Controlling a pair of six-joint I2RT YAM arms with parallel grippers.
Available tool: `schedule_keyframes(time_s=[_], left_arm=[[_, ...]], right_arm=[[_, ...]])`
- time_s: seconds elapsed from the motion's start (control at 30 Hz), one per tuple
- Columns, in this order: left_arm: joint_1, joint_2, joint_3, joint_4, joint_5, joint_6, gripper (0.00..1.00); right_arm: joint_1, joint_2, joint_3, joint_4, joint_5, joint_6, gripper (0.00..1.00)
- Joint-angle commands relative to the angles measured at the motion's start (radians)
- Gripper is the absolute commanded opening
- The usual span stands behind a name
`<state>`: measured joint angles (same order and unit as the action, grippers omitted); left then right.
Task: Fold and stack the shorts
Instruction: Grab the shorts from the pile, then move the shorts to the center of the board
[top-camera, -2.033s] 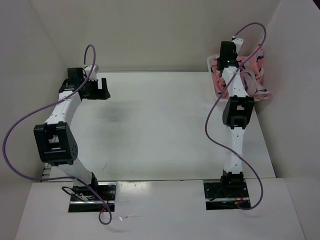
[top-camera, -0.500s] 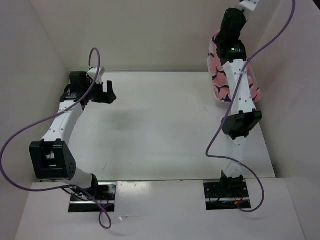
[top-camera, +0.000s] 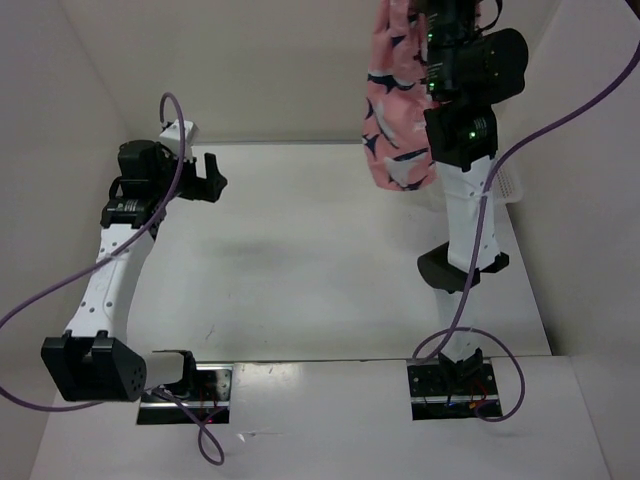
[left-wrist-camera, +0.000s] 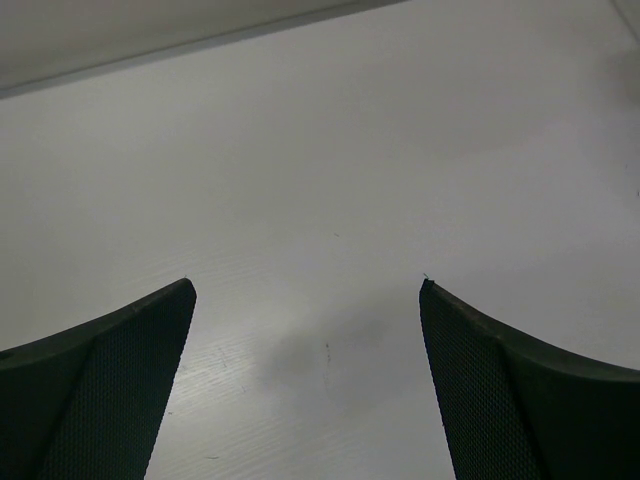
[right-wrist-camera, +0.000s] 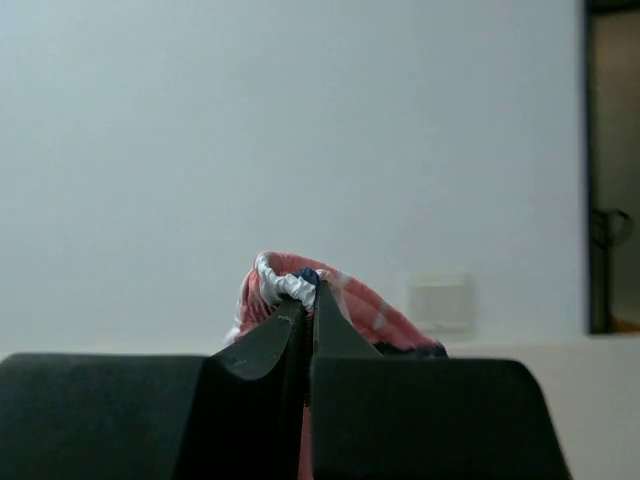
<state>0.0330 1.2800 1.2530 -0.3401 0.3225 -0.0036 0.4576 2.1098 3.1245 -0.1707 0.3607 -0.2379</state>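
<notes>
The tabletop (top-camera: 300, 250) is probably where the folding will be done, so the shorts (top-camera: 395, 120) hang high above its far right part, letting the fabric drop to full length. The right gripper (right-wrist-camera: 308, 300) is pinched tight on their gathered edge, while the left gripper (left-wrist-camera: 308, 290) hovers low at far left, spread wide and empty, likely ready to catch a corner.

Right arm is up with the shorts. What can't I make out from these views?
Top external: the shorts run off the top edge, so the grip point is cut off.
Top external: the basket sits mostly behind the right arm; its contents are hidden.
Right wrist: the right gripper pinches a bunched edge; its fingers hide the hanging rest.
Left wrist: the open left gripper shows only table.
</notes>
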Motion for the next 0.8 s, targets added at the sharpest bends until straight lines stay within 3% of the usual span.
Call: schedule_keyframes(time_s=[0.0,0.3,0.33,0.4,0.43,0.47,0.6,0.77], left_arm=[[-0.001,-0.089,-0.023,0.018,-0.04,0.004,0.99],[0.058,-0.196,-0.114,-0.014,-0.096,0.004,0.99],[0.058,-0.208,-0.127,-0.025,-0.096,0.004,0.99],[0.067,-0.208,-0.147,-0.036,-0.096,0.004,0.99],[0.067,-0.208,-0.159,-0.036,-0.096,0.004,0.99],[0.067,-0.194,-0.159,-0.045,-0.096,0.004,0.99],[0.058,-0.174,-0.159,-0.045,-0.08,0.004,0.99],[0.021,-0.162,-0.193,-0.045,-0.114,0.004,0.99]], right_arm=[[0.1,0.012,0.006,0.045,-0.181,-0.095,0.0],[0.188,0.2,0.006,-0.226,-0.209,0.184,0.02],[0.188,0.217,0.006,-0.249,-0.209,0.234,0.08],[0.188,0.263,0.006,-0.309,-0.22,0.262,0.3],[0.197,0.285,0.006,-0.325,-0.232,0.272,0.49],[0.197,0.285,0.006,-0.338,-0.232,0.288,0.59],[0.207,0.296,0.006,-0.417,-0.244,0.307,0.77],[0.207,0.296,0.006,-0.526,-0.183,0.316,0.86]])
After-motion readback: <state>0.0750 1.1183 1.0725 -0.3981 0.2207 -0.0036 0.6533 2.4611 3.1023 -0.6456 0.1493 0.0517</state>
